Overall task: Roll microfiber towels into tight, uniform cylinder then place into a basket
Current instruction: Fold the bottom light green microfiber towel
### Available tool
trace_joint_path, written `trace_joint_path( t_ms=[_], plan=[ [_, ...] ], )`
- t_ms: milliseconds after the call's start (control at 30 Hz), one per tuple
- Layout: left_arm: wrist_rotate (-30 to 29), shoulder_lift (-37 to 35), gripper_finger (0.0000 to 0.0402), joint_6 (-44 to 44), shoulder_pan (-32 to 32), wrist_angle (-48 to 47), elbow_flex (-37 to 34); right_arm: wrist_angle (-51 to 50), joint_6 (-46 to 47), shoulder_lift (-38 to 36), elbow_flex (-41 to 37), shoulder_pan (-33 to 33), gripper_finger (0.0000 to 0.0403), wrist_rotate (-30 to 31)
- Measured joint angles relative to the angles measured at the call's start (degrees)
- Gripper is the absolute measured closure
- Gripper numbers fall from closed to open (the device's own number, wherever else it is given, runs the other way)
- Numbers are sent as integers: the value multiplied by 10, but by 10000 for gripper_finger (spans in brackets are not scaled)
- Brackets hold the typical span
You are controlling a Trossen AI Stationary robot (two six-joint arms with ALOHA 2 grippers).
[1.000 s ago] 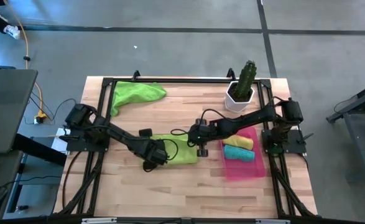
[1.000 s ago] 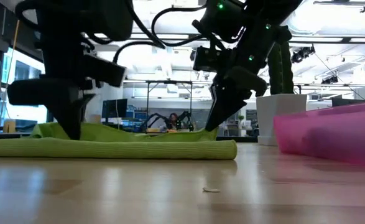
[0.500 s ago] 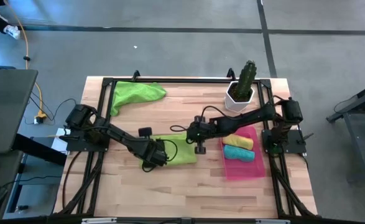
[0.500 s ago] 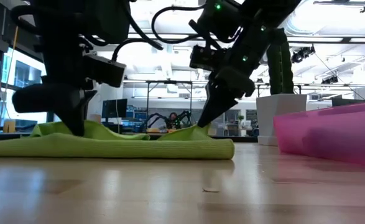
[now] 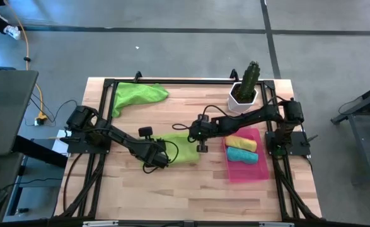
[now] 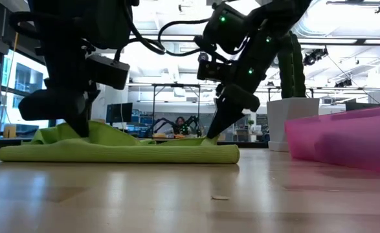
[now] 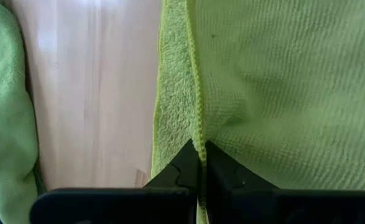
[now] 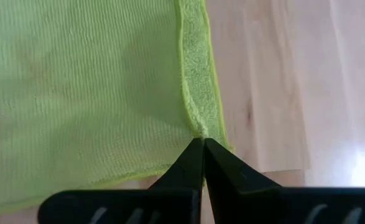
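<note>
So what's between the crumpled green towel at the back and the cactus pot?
Only bare wooden table lies between the crumpled green towel and the cactus pot, seen in the high view.

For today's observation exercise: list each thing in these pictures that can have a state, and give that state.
left gripper: shut on the lime green towel's edge
right gripper: shut on the same towel's edge
lime green towel: partly folded, mid-table
second lime green towel: crumpled, unrolled, at table's far corner
basket: holds the two rolls
yellow towel: rolled
teal towel: rolled
</note>
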Motion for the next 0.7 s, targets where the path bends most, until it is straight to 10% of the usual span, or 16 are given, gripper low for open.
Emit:
trace_joint_path(
  t_ms=[700],
  plan=[
    [-58, -2, 401, 0, 16, -37, 17, -37, -50, -2, 36, -12, 402, 41]
  ],
)
